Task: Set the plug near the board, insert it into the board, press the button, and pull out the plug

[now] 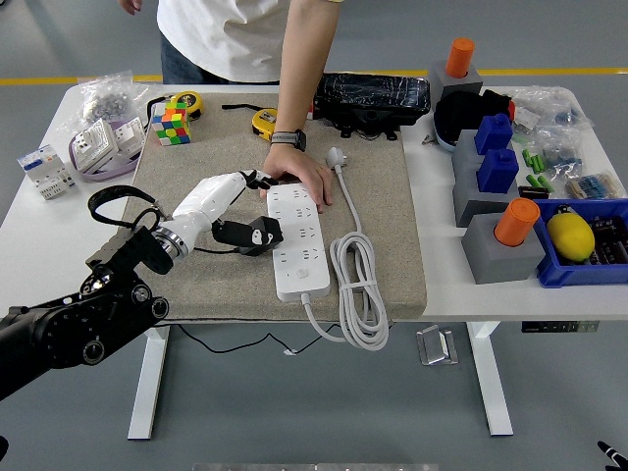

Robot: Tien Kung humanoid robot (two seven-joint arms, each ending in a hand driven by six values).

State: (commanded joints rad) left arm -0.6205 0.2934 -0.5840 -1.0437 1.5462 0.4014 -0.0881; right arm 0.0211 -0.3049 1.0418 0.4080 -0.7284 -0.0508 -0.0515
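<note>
Left hand (235, 211) sits at the left edge of the power strip (299, 242), white shell up, dark fingers (257, 235) curled in toward the strip's side. A dark lump sits under those fingers, the plug, but whether the hand is still touching it cannot be told from this view. Right hand is not visible.

The strip lies lengthwise on the grey mat (196, 167), its white cable (358, 285) coiled just right of it, with the cable's own white plug (339, 156) lying loose at the far end. A person's hand (299, 175) presses down on the strip's far end, steadying it.

Judged step: plug brought to the board, insertion done. The black plug is seated in a socket on the strip's left side.

Next move needs the hand drawn clear of the seated plug, then a straight push down on the button. Risk: the strip sliding sideways if the push goes off-axis, though the person's hand should hold it.
</note>
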